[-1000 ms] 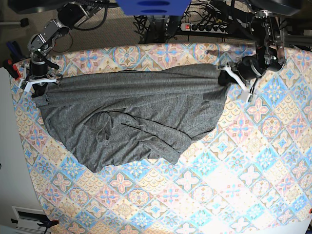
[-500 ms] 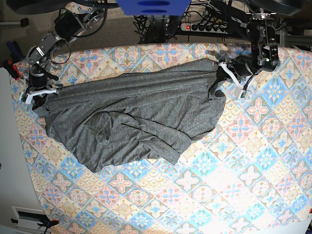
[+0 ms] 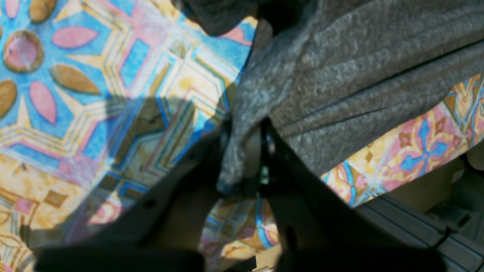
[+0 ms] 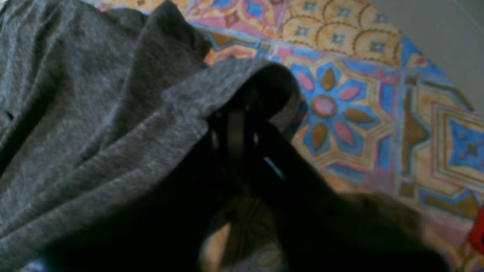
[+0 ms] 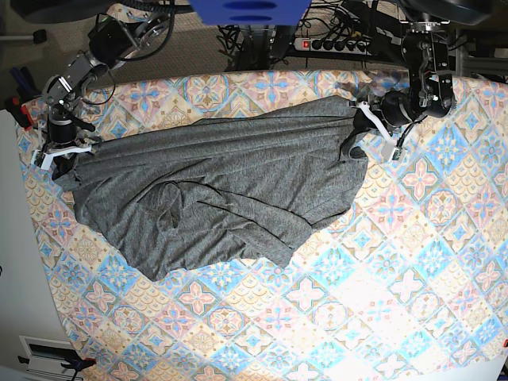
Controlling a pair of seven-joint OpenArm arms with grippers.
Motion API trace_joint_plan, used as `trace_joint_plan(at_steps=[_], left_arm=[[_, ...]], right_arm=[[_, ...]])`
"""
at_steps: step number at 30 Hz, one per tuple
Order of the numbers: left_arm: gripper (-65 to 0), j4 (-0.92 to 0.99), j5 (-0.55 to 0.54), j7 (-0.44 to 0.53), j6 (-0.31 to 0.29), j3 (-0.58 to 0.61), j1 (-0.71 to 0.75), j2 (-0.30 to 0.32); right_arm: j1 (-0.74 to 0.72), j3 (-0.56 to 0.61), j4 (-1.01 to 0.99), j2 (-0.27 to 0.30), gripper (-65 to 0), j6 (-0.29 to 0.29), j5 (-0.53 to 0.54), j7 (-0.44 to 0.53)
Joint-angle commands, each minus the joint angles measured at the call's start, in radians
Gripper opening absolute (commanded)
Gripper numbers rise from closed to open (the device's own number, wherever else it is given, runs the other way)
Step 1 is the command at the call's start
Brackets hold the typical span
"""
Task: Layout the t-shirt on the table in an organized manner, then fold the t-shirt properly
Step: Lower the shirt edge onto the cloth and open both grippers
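Left gripper (image 3: pixel 244 158): jaws closed tight on a bunched edge of the t-shirt (image 3: pixel 340 87), cloth pinched between them w/ a small tail poking out below. In base view it sits at the shirt's far corner on that view's right (image 5: pixel 367 119), near the table's back edge. Fabric fans away from the pinch in long ridges, so the hold is under some tension.

Right gripper (image 4: pixel 236 132): jaws close together, shirt edge draped over and round them; grip looks firm, but contact point is dark and blurred. Base view puts it at the opposite corner (image 5: pixel 57 147), near the table's side edge.

Reason for hold, in my judgement: two opposite ends gripped so the top edge can be drawn taut and laid straight — layout step, not folding.

T-shirt (image 5: pixel 214 190): lying on the table (image 5: pixel 381 262), occupying its back-left part in base view. Top edge roughly straight between grippers; lower portion slack, w/ creases and an overlapping flap mid-body. Not yet flat.

Risk: thin pinch may slip if pulled harder.
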State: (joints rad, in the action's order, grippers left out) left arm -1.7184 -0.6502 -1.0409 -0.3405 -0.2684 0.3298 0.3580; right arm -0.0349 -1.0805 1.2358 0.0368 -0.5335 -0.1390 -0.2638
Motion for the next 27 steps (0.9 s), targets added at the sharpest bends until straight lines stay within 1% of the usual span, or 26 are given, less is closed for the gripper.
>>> trace_joint_plan(at_steps=[1, 3, 5, 7, 10, 12, 17, 21, 23, 25, 27], left_arm=[[-56.0, -0.015, -0.001, 0.003, -0.001, -0.004, 0.001, 0.013], [-45.8, -0.018, -0.003, 0.004, -0.001, -0.007, 0.018, 0.013], [-37.9, -0.035, -0.003, 0.004, -0.001, -0.006, 0.022, 0.014], [-32.5, -0.061, -0.003, 0.004, -0.001, -0.007, 0.033, 0.014], [-28.3, -0.121, -0.006, 0.009, -0.001, -0.01, 0.048, 0.014], [-27.1, -0.156, -0.004, 0.009, -0.002, -0.009, 0.061, 0.014], [-27.3, -0.171, -0.01, 0.009, -0.002, -0.012, 0.062, 0.014], [-27.3, -0.171, -0.012, 0.012, -0.002, -0.012, 0.062, 0.014], [-27.3, -0.173, -0.013, 0.041, -0.002, -0.01, 0.062, 0.014], [-27.3, -0.174, -0.018, 0.098, -0.002, -0.006, 0.061, 0.014], [-27.3, -0.194, -0.049, 0.133, -0.002, -0.006, 0.059, 0.014]], right_arm=[[-0.009, -0.003, 0.035, 0.019, -55.2, 0.003, 0.012, 0.031], [-0.007, -0.01, 0.068, 0.019, -48.2, 0.003, 0.014, 0.031], [0.005, -0.014, 0.101, 0.018, -43.6, 0.003, 0.016, 0.031], [0.03, -0.022, 0.132, 0.018, -41.6, 0.003, 0.017, 0.031], [0.036, -0.025, 0.187, 0.018, -41.3, 0.003, 0.017, 0.031], [0.045, -0.025, 0.212, 0.016, -41.3, 0.003, 0.017, 0.031], [0.063, -0.031, 0.255, 0.016, -41.3, 0.003, 0.019, 0.031], [0.06, -0.082, 0.269, 0.016, -41.3, 0.003, 0.019, 0.031], [0.06, -0.082, 0.27, 0.016, -41.3, 0.003, 0.017, 0.031], [0.06, -0.071, 0.27, 0.016, -41.2, 0.002, 0.017, 0.031], [0.062, -0.025, 0.27, 0.016, -40.9, -0.02, 0.017, 0.031]])
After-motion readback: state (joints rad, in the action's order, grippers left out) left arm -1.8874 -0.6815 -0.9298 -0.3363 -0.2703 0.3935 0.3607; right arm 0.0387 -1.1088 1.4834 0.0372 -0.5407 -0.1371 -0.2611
